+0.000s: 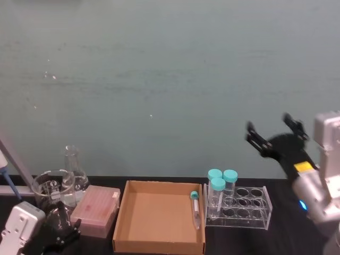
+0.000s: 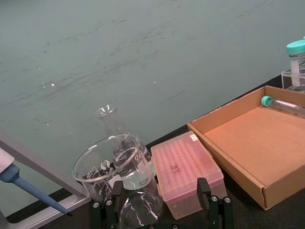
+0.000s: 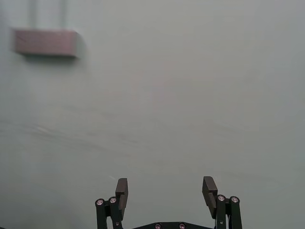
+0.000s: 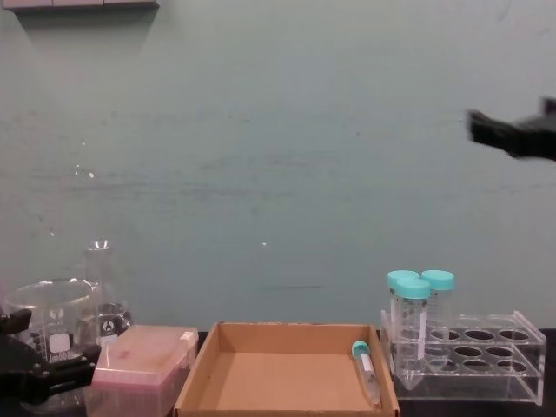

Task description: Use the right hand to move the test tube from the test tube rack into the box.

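Step in hand: you look done with the placing; what is left is to pull the right hand (image 1: 276, 130) clear, so lift it straight and do not sweep low over the rack (image 1: 243, 207).
Right hand: it hangs high above the rack's far side, well apart from everything on the bench, its fingers (image 3: 122, 187) spread with nothing between them.
Tube (image 1: 195, 209): it lies on its side inside the box (image 1: 133, 220), along the wall nearest the rack, cap toward the far wall. It looks settled, so you should not need to nudge it.
Box: brown cardboard, just beside the rack; it holds the tube and nothing else.
Rack: three wide capped tubes (image 1: 221, 190) stand upright at the end nearest the box; the other holes you can see are empty. Judging by their height, these are what a low retreat would knock.
Left gripper (image 1: 62, 227): parked low, on the far side of the box from the rack, near the pink box (image 1: 96, 209), the beaker (image 1: 49, 188) and the flask (image 1: 73, 167). Its fingers stand wide apart.
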